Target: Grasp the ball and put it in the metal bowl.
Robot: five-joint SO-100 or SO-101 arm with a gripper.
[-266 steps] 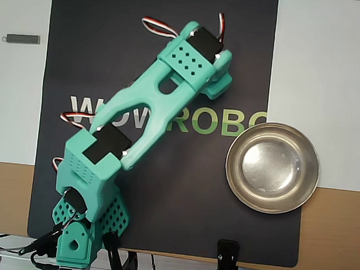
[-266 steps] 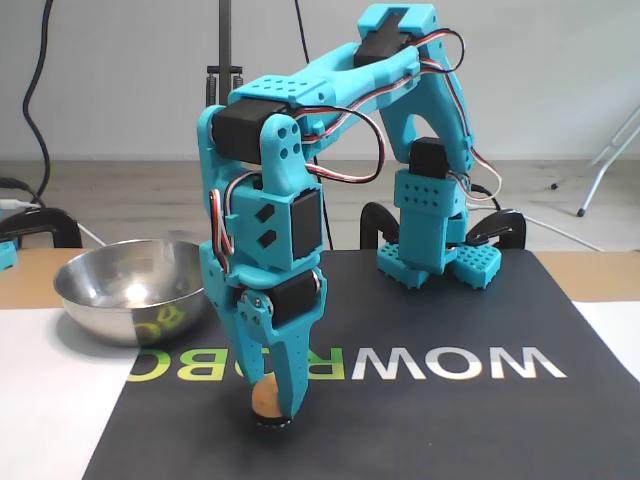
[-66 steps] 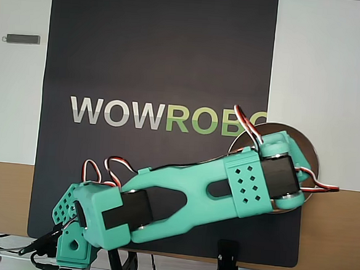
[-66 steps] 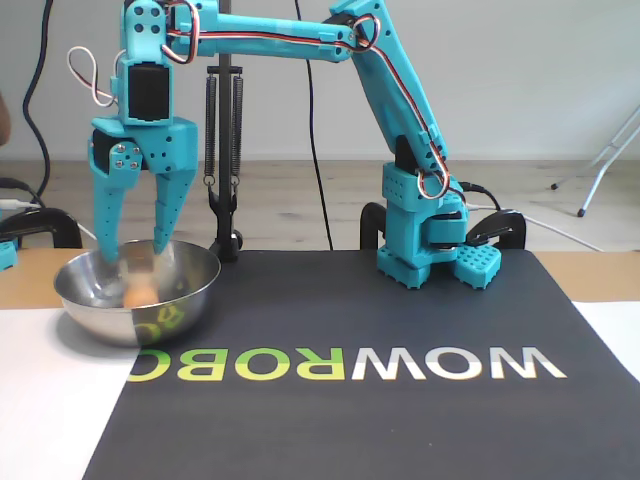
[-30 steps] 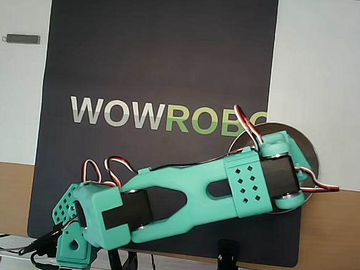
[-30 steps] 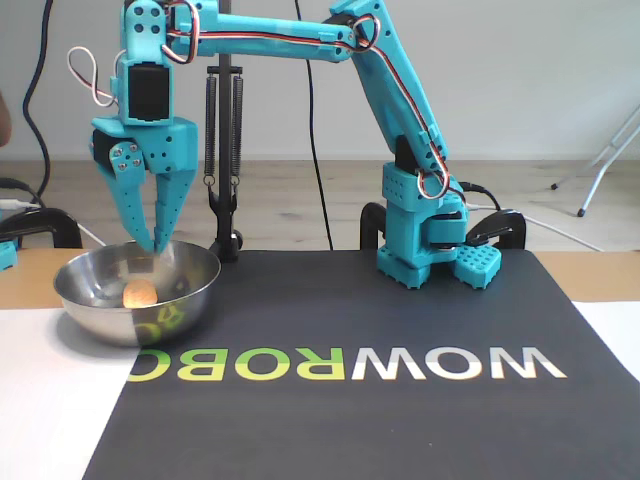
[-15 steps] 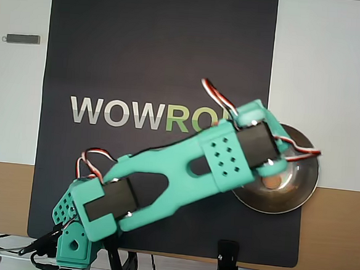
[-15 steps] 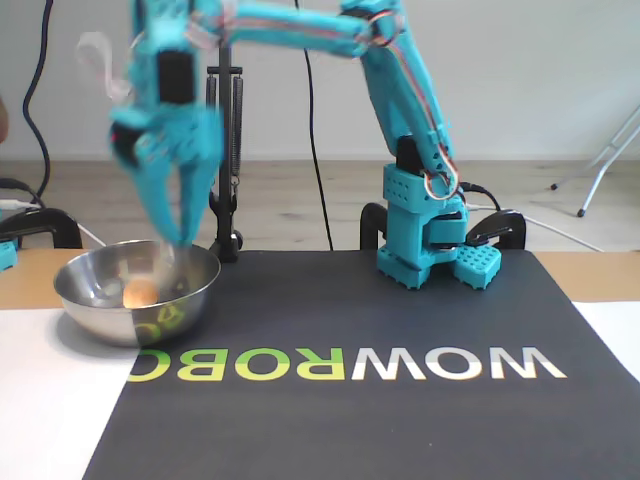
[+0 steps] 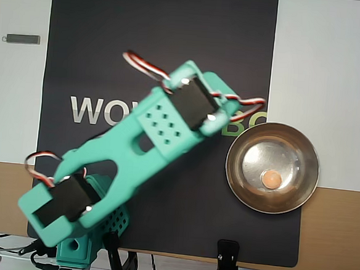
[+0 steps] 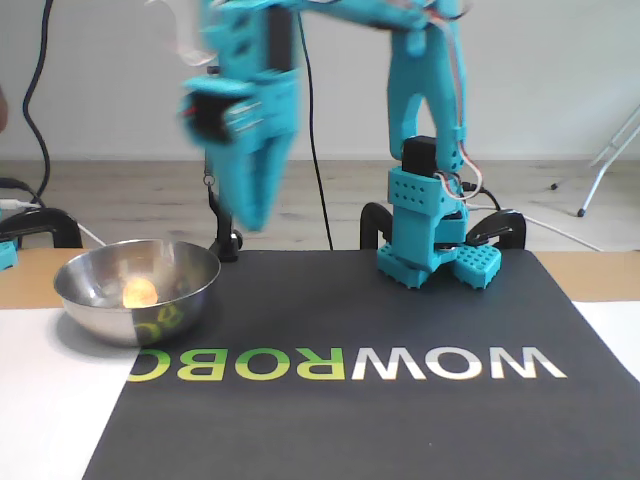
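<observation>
Resting inside the metal bowl [image 9: 272, 168], the ball [image 9: 270, 178] sits on the flat bottom, slightly toward the near rim in the overhead view. Fixed view agrees: ball [image 10: 139, 292] low in the bowl [image 10: 137, 290], near its middle from left to right, glowing peach-orange against the steel.

Bowl placement: straddles the edge of the dark mat [image 9: 160, 65], partly on the mat and partly on the white sheet [image 9: 326, 83] beside it. In the fixed view the green letters of the mat's logo [image 10: 345, 364] reflect in the bowl's outer wall.

Arm: teal, raised well clear of the worktop [image 10: 600, 275]. Its base [image 10: 432, 235] stands at the back edge of the mat in the fixed view, clamped there. The upper links arch across toward the bowl side.

Tool [image 10: 256, 215]: hangs pointing downward, above and just right of the bowl in the fixed view, not touching bowl or ball. Motion-blurred. The fingers come together to a narrow point with nothing between them, so it looks clenched and empty. Overhead view hides the tool tip under the arm's own body [image 9: 162, 124].

Other items: small grey bar [image 9: 22, 39] lying on the white surface, top left of the overhead view, well apart from everything else. Black cables [image 10: 40, 90] run down the wall at left in the fixed view.
</observation>
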